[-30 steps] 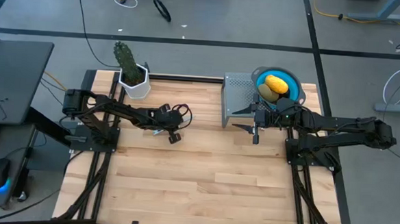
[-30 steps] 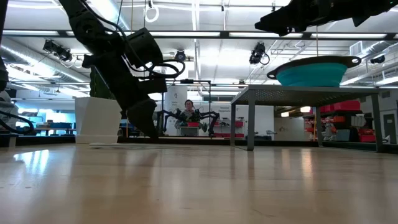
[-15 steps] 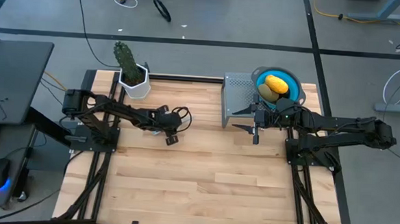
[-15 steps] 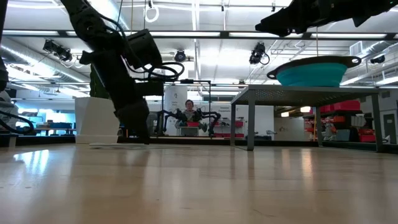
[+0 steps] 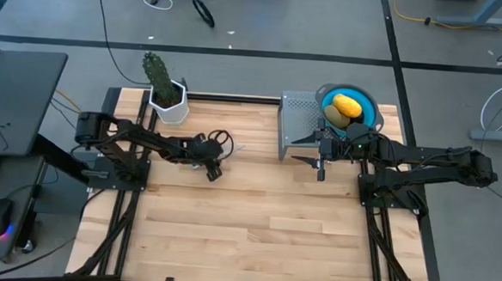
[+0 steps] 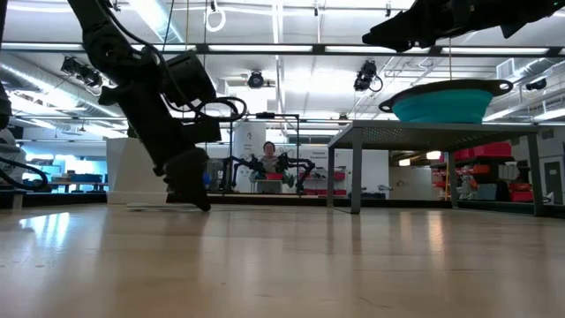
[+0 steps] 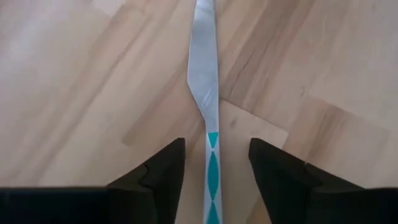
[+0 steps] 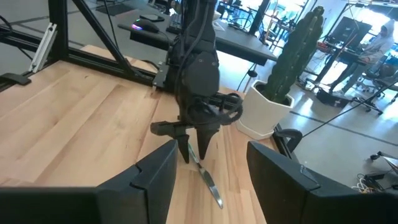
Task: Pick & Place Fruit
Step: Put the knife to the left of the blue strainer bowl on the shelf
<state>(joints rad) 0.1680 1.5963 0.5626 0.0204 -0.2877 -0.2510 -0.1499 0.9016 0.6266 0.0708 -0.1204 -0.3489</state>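
Note:
The fruit, a yellow piece (image 5: 347,104) and an olive-green one (image 5: 333,116), lies in a blue bowl (image 5: 367,102) at the far right. A knife with a silver blade (image 7: 203,68) and a teal-patterned handle (image 7: 212,177) lies flat on the table. My left gripper (image 7: 216,149) is open, tilted steeply down over it. One finger stands on each side of the handle, apart from it. In the high view it (image 5: 213,172) is left of the table's middle. My right gripper (image 8: 208,177) hangs open, high beside the grey rack, with nothing between its fingers.
The bowl sits on a grey perforated rack (image 5: 297,117) on legs at the far right. A green cactus in a white pot (image 5: 168,100) stands at the far left corner. Bare wooden tabletop (image 5: 255,235) fills the near half. A person (image 6: 267,155) sits far behind the table.
My left gripper has gone a little toward the table's left edge and down toward the tabletop. In the low view its fingertips, which came to one point, now stand apart: it has opened. The right arm has kept still.

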